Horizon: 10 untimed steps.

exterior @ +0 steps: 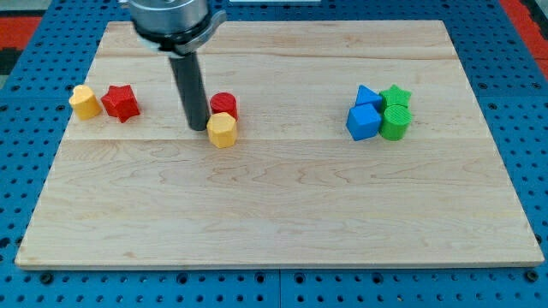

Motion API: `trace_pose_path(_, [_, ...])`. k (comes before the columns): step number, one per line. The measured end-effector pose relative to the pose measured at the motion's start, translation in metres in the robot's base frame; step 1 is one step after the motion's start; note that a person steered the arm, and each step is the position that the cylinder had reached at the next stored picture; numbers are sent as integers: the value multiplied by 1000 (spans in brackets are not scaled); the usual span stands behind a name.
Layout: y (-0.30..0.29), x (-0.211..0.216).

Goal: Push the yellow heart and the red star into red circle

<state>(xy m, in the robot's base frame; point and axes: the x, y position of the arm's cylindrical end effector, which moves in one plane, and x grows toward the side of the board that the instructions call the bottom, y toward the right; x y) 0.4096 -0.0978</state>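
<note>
My tip (198,127) on desk (274,214), bare rod, no pincer, holds nothing. Red circle (223,104) just to tip's view-right, yellow hexagon (222,130) touching it. Red star (121,103) and yellow heart (84,102) well to tip's view-left, side by side; tip sits between pair and circle, wrong side for push

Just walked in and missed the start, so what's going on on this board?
A robot arm is pushing blocks around a wooden board with a dark rod. My tip sits just left of the red circle and a yellow hexagon, near the board's middle. The yellow heart and red star sit together at the view's left, apart from the circle. Two blue and two green blocks cluster on the right.
</note>
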Motion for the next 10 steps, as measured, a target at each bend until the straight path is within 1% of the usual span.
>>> trace_pose_path(1, [-69,33])
trace_pose_path(2, [-156,46])
trace_pose_path(3, [-207,3])
trace_pose_path(4, [-206,-1])
trace_pose_path(5, [-204,-49])
trace_pose_path(6, [-193,-56])
trace_pose_path(7, [-130,-47])
trace_pose_path(8, [-92,-47])
trace_pose_path(9, [-184,-64])
trace_pose_path(10, [-201,-35])
